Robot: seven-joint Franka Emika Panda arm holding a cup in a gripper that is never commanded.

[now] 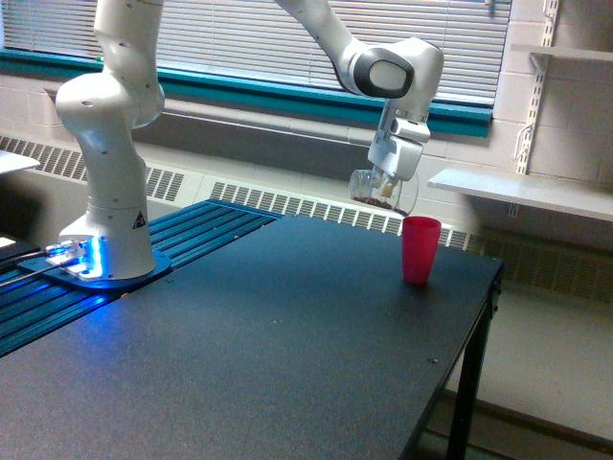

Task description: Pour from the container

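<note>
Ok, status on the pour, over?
Pincer shut on clear cup, tipped on its side above table. Brown bits inside. Pink cup upright, below and toward the exterior view's right. Nothing between them.

cup (pixel 420 249) on table (pixel 287 355), far edge | container (pixel 382 191) above, just to its exterior-view left

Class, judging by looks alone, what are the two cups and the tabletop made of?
Held cup: clear, glossy, probably plastic; brown bits show through it. Pink cup: opaque, smooth, likely plastic. Tabletop: dark, matte, faintly speckled, perhaps laminate; unclear.
</note>
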